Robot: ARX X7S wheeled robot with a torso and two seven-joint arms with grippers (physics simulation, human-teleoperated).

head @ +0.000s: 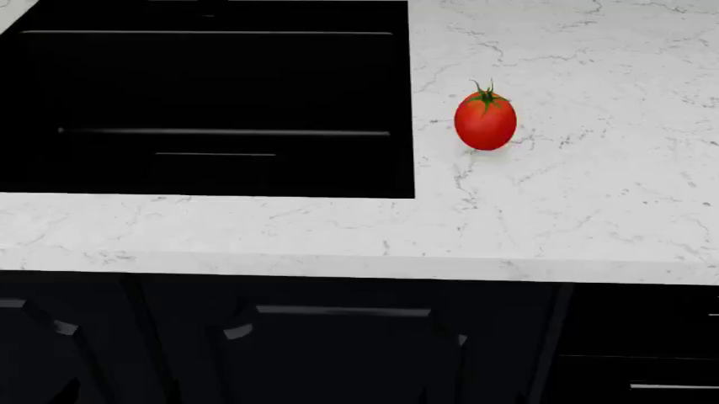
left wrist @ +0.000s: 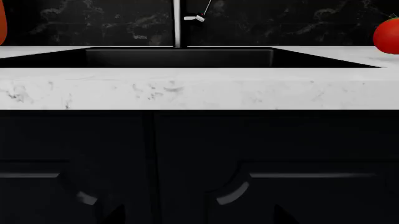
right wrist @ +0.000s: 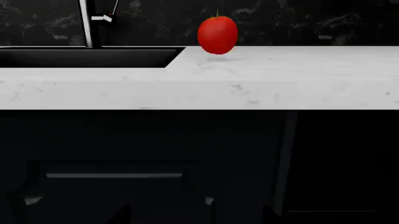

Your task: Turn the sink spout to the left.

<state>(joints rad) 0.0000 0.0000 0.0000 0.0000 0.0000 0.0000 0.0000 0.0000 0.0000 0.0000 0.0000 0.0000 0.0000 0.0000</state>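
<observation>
The sink spout (left wrist: 177, 23) is a slim upright tube behind the basin, with a small pale lever (left wrist: 196, 17) on its side. It also shows in the right wrist view (right wrist: 86, 23). The sink (head: 214, 101) is a large black basin cut into the white marble counter (head: 540, 219); the spout is out of the head view. Both grippers hang low in front of the cabinet doors, well short of the spout. Only the dark tips of my left gripper (left wrist: 199, 217) and right gripper (right wrist: 195, 217) show, set wide apart with nothing between them.
A red tomato (head: 486, 119) stands on the counter to the right of the sink, also in the right wrist view (right wrist: 217, 35). Another red object (left wrist: 2, 23) peeks in at the left wrist view's edge. Black cabinet doors (head: 337, 353) with handles are below the counter.
</observation>
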